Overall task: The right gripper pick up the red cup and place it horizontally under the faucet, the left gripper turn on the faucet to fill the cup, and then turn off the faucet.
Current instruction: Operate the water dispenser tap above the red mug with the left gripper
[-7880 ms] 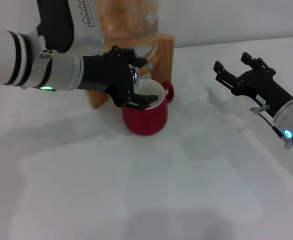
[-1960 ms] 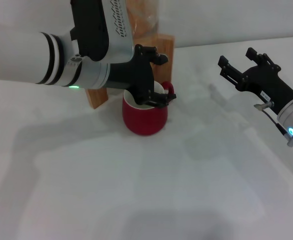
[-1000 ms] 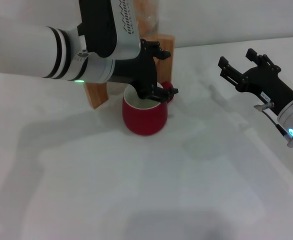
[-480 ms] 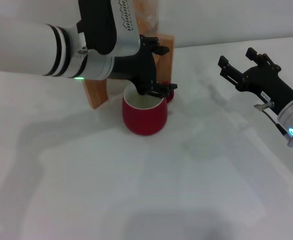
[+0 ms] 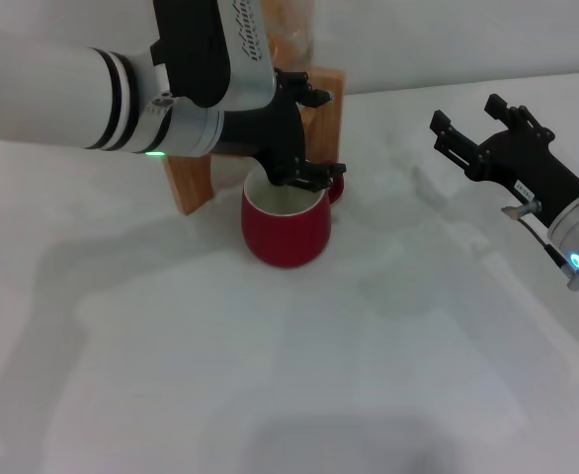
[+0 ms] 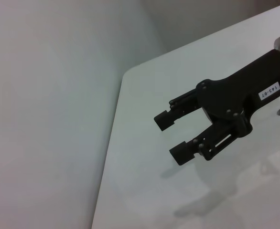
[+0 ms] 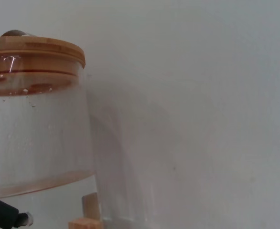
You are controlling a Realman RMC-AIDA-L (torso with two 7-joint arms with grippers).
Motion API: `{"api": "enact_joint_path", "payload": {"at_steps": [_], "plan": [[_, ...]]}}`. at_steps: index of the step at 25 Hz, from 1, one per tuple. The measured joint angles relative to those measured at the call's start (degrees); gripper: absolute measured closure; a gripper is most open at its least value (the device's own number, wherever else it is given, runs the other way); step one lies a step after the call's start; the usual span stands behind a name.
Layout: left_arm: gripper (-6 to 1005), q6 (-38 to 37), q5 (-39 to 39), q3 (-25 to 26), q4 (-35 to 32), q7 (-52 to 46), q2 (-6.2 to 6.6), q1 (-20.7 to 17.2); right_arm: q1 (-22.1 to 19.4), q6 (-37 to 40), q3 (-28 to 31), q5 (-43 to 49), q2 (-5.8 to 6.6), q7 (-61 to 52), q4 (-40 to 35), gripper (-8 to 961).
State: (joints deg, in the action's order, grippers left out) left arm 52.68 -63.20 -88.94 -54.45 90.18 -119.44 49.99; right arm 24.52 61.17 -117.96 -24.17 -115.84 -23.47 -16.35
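Observation:
The red cup (image 5: 285,229) stands upright on the white table in front of the dispenser's wooden stand (image 5: 187,185), white inside, its small handle toward the back right. My left gripper (image 5: 312,138) hangs just above the cup's back rim with its black fingers spread apart, open. The faucet is hidden behind this gripper in the head view. My right gripper (image 5: 465,115) hovers open and empty well to the right of the cup. The left wrist view shows the same right gripper (image 6: 171,138), its jaws apart over the table.
The glass dispenser (image 7: 35,129) with a wooden lid (image 7: 35,50) stands at the left of the right wrist view; its glass body (image 5: 294,35) rises behind my left arm. The table's back edge (image 5: 467,84) meets the wall. The white tabletop (image 5: 319,375) stretches toward me.
Since the oldest frame my left arm has swung right and turned its wrist over the cup's back rim. Over the last half second it barely moves. The cup and right arm stay put.

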Motion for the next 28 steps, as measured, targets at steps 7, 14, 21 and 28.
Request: {"api": "enact_joint_path", "payload": {"at_steps": [7, 14, 21, 28], "plan": [[159, -0.4, 0.0, 0.0, 0.0, 0.0, 0.00, 0.0, 0.0, 0.0, 0.0, 0.0, 0.00, 0.0, 0.1, 110], [160, -0.9, 0.2, 0.0, 0.0, 0.0, 0.00, 0.1, 0.0, 0.0, 0.1, 0.0, -0.01, 0.0, 0.1, 109], [162, -1.4, 0.3, 0.1, 0.0, 0.0, 0.07, 0.0, 0.0, 0.0, 0.2, 0.0, 0.00, 0.0, 0.1, 110], [159, -2.0, 0.5, 0.2, -0.3, 0.0, 0.17, -0.2, 0.0, 0.0, 0.2, 0.1, 0.00, 0.0, 0.1, 110]]}}
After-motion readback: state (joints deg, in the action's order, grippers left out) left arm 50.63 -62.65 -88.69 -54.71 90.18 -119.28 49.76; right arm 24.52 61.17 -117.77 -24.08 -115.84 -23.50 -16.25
